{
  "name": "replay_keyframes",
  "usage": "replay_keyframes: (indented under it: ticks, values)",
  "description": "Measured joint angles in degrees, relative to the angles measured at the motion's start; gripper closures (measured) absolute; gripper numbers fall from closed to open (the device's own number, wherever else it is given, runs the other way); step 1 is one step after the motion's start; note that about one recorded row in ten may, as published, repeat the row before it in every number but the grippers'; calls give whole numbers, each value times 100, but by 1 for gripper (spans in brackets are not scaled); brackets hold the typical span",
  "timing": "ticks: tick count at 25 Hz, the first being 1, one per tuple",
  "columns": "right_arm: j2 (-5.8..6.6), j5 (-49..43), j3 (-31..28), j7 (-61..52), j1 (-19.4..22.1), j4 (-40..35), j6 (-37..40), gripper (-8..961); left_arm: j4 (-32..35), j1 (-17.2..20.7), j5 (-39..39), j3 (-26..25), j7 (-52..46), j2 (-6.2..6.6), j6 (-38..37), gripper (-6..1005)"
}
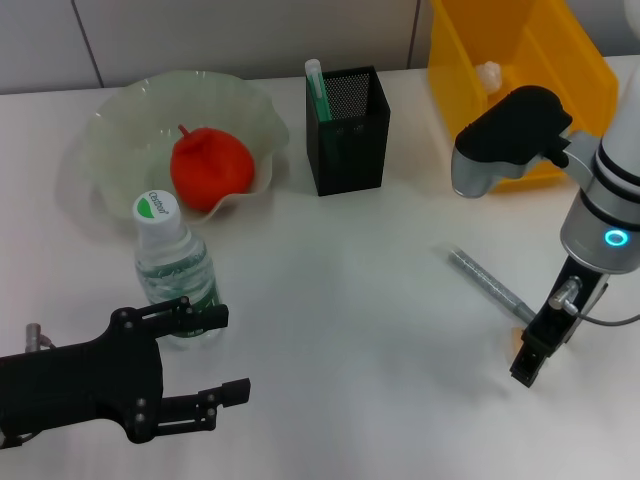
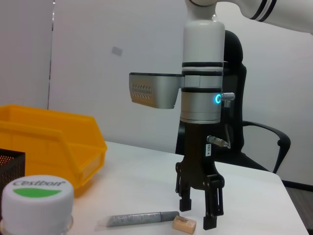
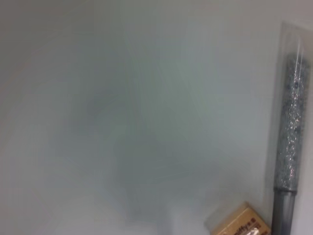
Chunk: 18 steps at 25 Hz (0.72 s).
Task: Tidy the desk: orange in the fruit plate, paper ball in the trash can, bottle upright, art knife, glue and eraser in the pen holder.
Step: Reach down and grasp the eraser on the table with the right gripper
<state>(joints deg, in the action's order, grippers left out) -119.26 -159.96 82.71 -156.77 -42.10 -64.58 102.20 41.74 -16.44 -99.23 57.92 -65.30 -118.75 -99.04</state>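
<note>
Glue stick (image 1: 490,282) lies flat, diagonal, beside eraser (image 2: 184,224).

We've got the orange (image 1: 211,167) in the fruit plate (image 1: 120,120), bottle (image 1: 175,262) upright near-left, glitter glue (image 1: 490,284) and eraser (image 2: 184,224) lying right, pen holder (image 1: 347,130) far-center.

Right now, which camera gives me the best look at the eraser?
The left wrist view: the eraser lies whole on the table, beside the glitter glue tube, under the right claw. The head view shows only an orange sliver behind that claw. The right wrist view crops it at the frame edge.
</note>
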Motion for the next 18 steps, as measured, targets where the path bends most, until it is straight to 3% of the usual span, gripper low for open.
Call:
replay_keyframes:
  ticks: [18]
  values:
    - [-9,31,53,27,-8,167,-207,264,0,17,0,0,0,2,-2,213]
